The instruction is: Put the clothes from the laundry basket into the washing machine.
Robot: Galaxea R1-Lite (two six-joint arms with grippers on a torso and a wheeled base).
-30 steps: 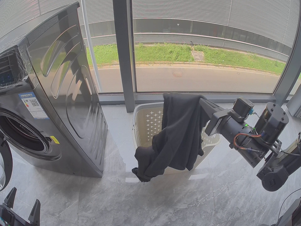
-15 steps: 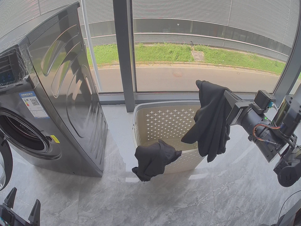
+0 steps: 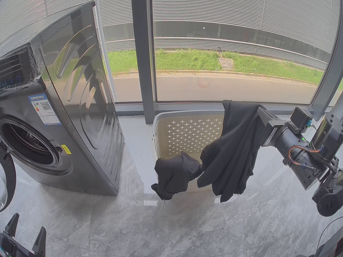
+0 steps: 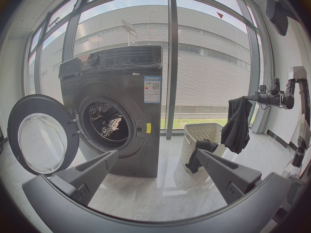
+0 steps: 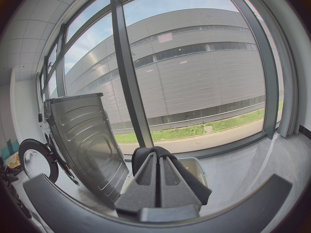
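Observation:
My right gripper is shut on a black garment, which hangs over the right side of the white laundry basket. In the right wrist view the cloth wraps the shut fingers. A second black garment is draped over the basket's front rim. The grey washing machine stands at the left with its drum opening uncovered and its round door swung open. My left gripper sits low at the front left, open, with nothing between its fingers.
Tall windows with a dark post stand behind the basket. Bare marble floor spreads between machine and basket. In the left wrist view the basket is right of the machine, and the held garment hangs above it.
The right arm has carried the held garment to the right, pulling it clear of the one on the rim. Its loose end has since swung back left and lower. The head camera shifted slightly.

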